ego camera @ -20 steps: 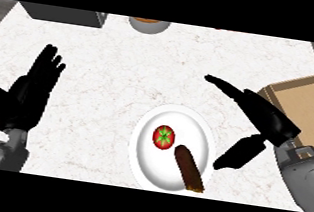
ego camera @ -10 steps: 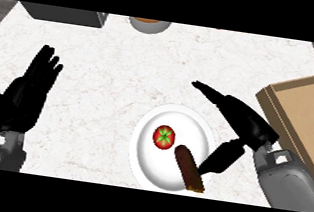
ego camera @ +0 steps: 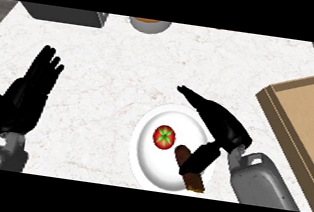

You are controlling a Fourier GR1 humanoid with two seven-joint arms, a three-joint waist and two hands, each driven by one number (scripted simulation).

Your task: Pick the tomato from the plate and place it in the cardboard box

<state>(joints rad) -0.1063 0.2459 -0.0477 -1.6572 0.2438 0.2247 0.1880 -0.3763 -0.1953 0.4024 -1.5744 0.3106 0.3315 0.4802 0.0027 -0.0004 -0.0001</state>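
Left hand (ego camera: 29,91): resting open at the left of the worktop (ego camera: 121,62), fingers straight and held upward, carrying nothing and playing no part in the pick.

Plate (ego camera: 144,163): white, sitting on the worktop in the lower middle of the head view. Holding two items.

Tomato (ego camera: 164,136): red with a green calyx, lying on the plate's upper middle. Nothing is touching it; it is not yet lifted.

Brown item (ego camera: 181,155): an elongated dark piece lying just right of the tomato on the same plate, partly hidden by the thumb; what it is cannot be told.

Right hand (ego camera: 221,124): hovering over the plate's right rim, fingers straight and pointing up-left, thumb hanging down over the brown item. Open, gripping nothing, sitting just beside the tomato.

Cardboard box (ego camera: 292,102): open-topped, standing at the right edge, well apart from the plate. No tomato is showing inside.

Progress, as judged: early. The approach is looking nearly complete; grasping, lifting, carrying right and releasing into the box are all remaining.
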